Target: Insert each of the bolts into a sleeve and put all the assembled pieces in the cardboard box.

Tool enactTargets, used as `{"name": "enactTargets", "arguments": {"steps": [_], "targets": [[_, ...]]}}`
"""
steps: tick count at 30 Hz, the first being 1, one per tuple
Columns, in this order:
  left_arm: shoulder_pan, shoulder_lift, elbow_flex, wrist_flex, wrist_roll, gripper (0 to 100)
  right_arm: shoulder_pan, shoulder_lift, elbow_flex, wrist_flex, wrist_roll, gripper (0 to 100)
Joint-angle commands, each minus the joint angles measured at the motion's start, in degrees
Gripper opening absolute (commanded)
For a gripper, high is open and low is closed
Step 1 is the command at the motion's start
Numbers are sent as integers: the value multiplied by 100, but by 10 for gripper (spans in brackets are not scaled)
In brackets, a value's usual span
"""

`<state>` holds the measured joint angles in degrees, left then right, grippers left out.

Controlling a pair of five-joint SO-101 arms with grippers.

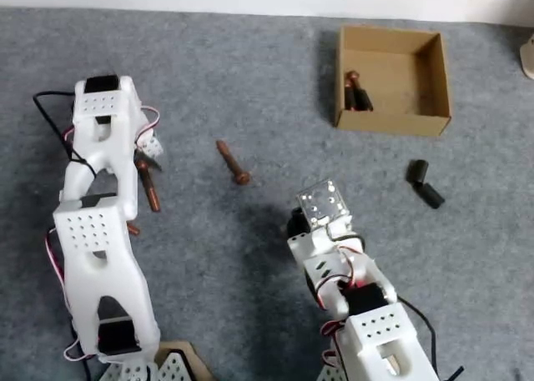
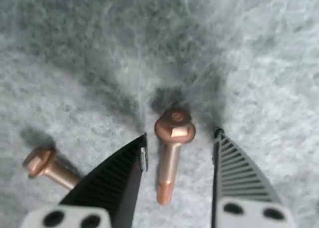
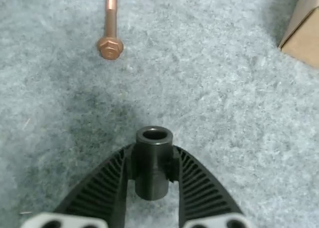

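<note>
My left gripper (image 2: pixel 181 136) is open and straddles a copper bolt (image 2: pixel 169 153) that lies on the grey felt, its hex head pointing away from the wrist. A second bolt (image 2: pixel 47 167) rests just outside one finger. My right gripper (image 3: pixel 153 153) is shut on a black sleeve (image 3: pixel 153 163), held with its bore facing away from the wrist, over the mat. A third bolt (image 1: pixel 232 162) lies between the arms, also the bolt (image 3: pixel 109 26) ahead of the held sleeve. The cardboard box (image 1: pixel 392 122) at the back right holds assembled pieces (image 1: pixel 357 93).
Two loose black sleeves (image 1: pixel 424 183) lie on the mat in front of the box, to the right of the right arm. A corner of the box (image 3: pixel 304 33) is visible in the right wrist view. Grey felt covers the table.
</note>
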<state>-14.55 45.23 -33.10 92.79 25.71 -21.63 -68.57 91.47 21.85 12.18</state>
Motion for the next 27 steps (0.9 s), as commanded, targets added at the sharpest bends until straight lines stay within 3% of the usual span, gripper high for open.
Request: {"name": "enactTargets", "arguments": {"steps": [1, 8, 18, 21, 24, 27], "targets": [[171, -31, -233, 281, -9, 214, -57, -101, -48, -154, 0, 5], [171, -31, -233, 571, 26, 213, -57, -101, -48, -154, 0, 5], [286, 4, -224, 378, 352, 213, -57, -101, -48, -154, 0, 5], [435, 259, -259, 193, 325, 145, -57, -101, -48, -154, 0, 5], [549, 567, -259, -299, 316, 3, -57, -101, -48, -154, 0, 5], [611, 681, -268, -624, 308, 17, -57, -101, -48, -154, 0, 5]]}}
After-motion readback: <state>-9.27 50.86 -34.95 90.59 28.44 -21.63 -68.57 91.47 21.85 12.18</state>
